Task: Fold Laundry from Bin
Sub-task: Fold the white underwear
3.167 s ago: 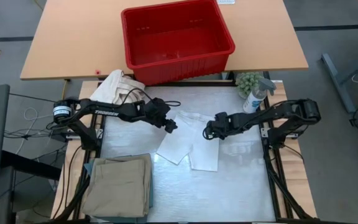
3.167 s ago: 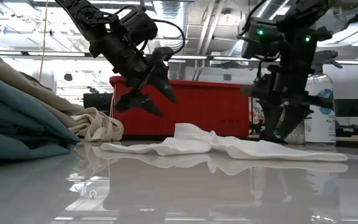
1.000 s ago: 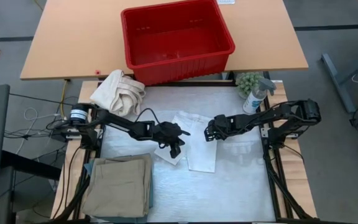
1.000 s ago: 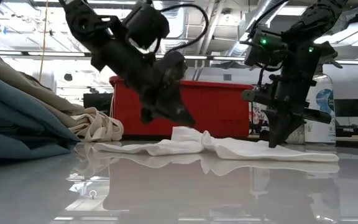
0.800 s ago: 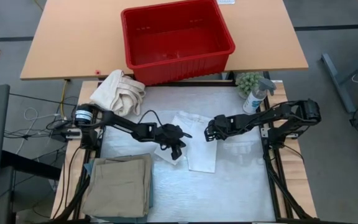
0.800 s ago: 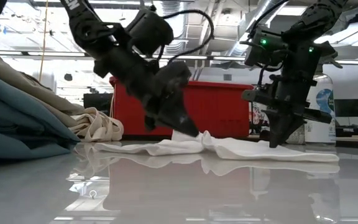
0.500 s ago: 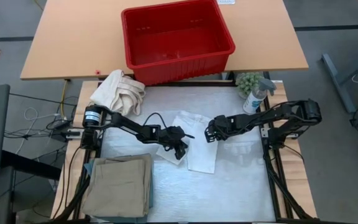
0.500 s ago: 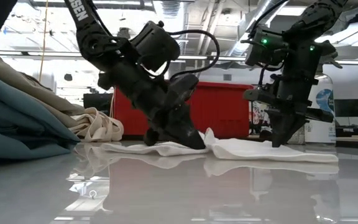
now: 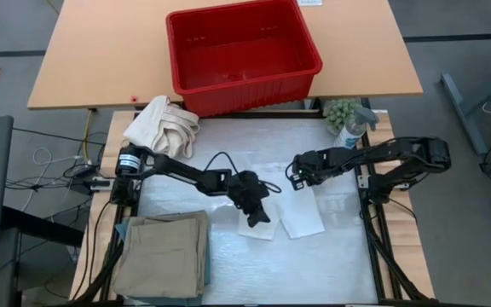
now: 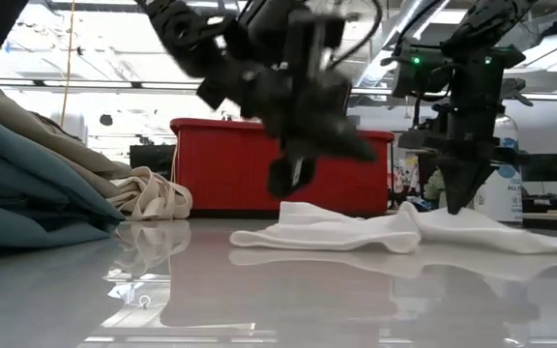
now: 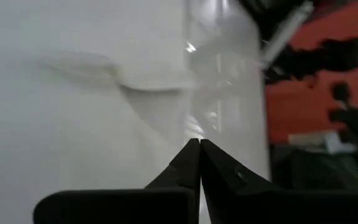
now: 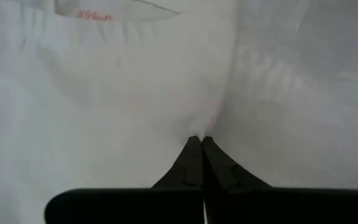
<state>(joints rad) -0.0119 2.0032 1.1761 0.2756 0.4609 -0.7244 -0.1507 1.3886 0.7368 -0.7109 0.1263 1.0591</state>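
1. My left gripper [image 9: 254, 209] sits over the near-left part of the small white cloth [image 9: 292, 213], well on the near side of the rectangular red plastic bin [image 9: 241, 55]. In its wrist view the two dark fingers [image 11: 188, 165] meet at their tips with no gap, and I see nothing held between them.
2. My right gripper [image 9: 297, 175] is at the far edge of that white cloth, nearer the bin than the left one is. Its fingers [image 12: 194, 158] are pressed together on a pinch of the white fabric, which puckers at the tips.
3. In the low view the cloth [image 10: 356, 230] rises to a small peak under the right gripper [image 10: 457, 198]; the left gripper [image 10: 293, 169] hangs above the cloth.
4. The bin stands on the tan wooden table [image 9: 83, 60], and I see no cloth in it.
5. A cream bundled canvas cloth [image 9: 162, 126] lies just near-left of the bin.
6. Folded tan khaki trousers [image 9: 162, 254] lie on a teal-green garment [image 9: 119, 230], at the corner of the shiny white work surface [image 9: 331, 264] farthest from the bin on the left.
7. A clear spray bottle [image 9: 352, 128] stands just near-right of the bin.
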